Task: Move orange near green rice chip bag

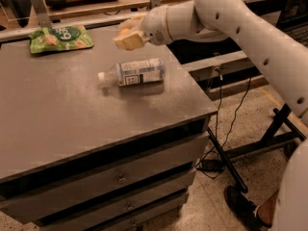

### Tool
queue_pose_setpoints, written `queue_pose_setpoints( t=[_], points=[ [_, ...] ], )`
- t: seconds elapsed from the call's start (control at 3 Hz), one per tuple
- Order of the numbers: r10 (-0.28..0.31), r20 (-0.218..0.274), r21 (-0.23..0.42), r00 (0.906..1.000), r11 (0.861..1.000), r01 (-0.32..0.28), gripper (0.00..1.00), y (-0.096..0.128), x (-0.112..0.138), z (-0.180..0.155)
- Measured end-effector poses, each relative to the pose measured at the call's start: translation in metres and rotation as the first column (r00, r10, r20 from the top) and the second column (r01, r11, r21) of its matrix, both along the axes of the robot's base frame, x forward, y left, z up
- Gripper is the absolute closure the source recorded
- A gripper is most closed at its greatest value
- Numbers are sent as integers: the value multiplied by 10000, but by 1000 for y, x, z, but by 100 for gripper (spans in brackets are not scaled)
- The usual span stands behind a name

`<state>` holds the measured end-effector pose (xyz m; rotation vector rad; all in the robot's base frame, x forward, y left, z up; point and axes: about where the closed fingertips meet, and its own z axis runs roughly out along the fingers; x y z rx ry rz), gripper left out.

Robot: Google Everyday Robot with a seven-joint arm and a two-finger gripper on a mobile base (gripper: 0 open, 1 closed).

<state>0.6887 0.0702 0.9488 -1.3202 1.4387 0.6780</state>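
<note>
My gripper (128, 35) hangs above the back of the dark table, to the right of the green rice chip bag and clear of it. It is shut on the orange (124, 32), a small pale-orange fruit that shows only partly between the pale fingers (131, 41). The green rice chip bag (60, 37) lies flat at the table's far left corner. The orange is held in the air, about a bag's length to the right of the bag.
A clear plastic bottle with a white label (137, 71) lies on its side on the table (72, 124), just below the gripper. The table has drawers in front. Cables and a stand leg lie on the floor to the right. A metal rack runs behind the table.
</note>
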Motion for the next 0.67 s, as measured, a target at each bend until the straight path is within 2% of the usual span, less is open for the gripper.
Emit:
queue_pose_setpoints(
  t=[0.33, 0.67],
  points=[
    [-838, -121, -77, 9964, 9965, 837, 100, 10, 43, -6],
    [-1485, -456, -202, 9879, 9888, 1477, 100, 37, 80, -19]
  ],
)
